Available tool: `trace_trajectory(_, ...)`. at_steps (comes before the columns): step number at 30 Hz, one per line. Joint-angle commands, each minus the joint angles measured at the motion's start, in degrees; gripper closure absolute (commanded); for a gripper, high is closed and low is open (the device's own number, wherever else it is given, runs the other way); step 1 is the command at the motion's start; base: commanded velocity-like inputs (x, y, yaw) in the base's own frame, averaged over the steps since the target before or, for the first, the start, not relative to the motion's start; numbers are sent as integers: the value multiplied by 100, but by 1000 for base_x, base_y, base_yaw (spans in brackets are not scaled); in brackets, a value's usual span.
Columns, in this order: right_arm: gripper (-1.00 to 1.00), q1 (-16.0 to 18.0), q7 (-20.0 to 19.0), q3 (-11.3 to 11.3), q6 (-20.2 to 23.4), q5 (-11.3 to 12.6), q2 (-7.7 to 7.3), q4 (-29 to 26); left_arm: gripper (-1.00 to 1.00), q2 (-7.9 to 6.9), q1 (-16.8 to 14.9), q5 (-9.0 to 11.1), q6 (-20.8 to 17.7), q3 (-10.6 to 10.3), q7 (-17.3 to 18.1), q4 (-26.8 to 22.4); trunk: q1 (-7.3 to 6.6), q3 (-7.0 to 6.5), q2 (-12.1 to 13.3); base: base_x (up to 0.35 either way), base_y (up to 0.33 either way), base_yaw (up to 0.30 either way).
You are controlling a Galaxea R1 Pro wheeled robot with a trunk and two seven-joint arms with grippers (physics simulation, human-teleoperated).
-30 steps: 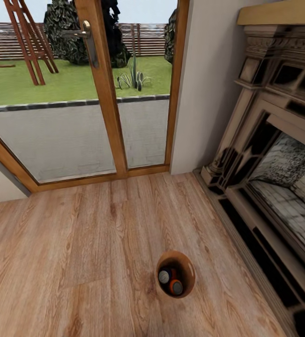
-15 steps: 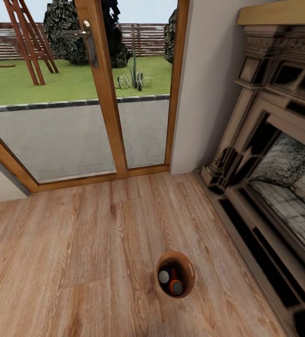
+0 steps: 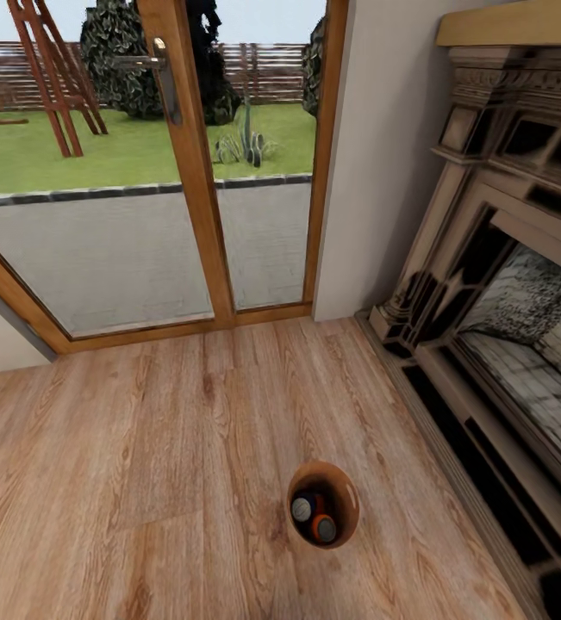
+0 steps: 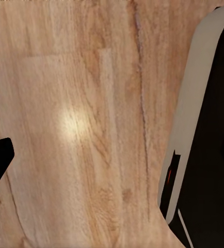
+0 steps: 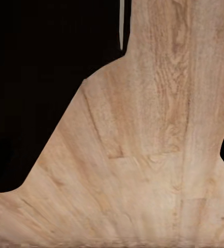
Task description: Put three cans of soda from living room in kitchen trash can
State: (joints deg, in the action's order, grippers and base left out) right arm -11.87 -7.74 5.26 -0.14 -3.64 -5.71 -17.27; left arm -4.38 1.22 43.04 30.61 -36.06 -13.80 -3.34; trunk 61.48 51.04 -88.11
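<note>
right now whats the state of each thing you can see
bin: upright on the wood floor, open top, near the fireplace
cans: two grey tops show inside the bin, one on an orange can, the other on a can whose colour I can't tell; a third can't be made out
glass doors: shut
</note>
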Motion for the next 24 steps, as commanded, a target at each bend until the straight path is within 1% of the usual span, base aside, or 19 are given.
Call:
trace_trajectory(1, -100, 1, 0, 1, 1, 2, 20, 79, -100, 0, 0, -1, 0, -1, 0, -2, 0, 0, 0, 0, 0, 0)
trace_trajectory(7, -100, 1, 0, 7, 4, -2, 79, 296, -100, -1, 1, -4, 0, 1, 0, -1, 0, 0, 0, 0, 0, 0)
trace_trajectory(24, -100, 1, 0, 27, 12, 0, 96, 359, -100, -7, 1, -2, 2, -2, 0, 0, 0, 0, 0, 0, 0, 0)
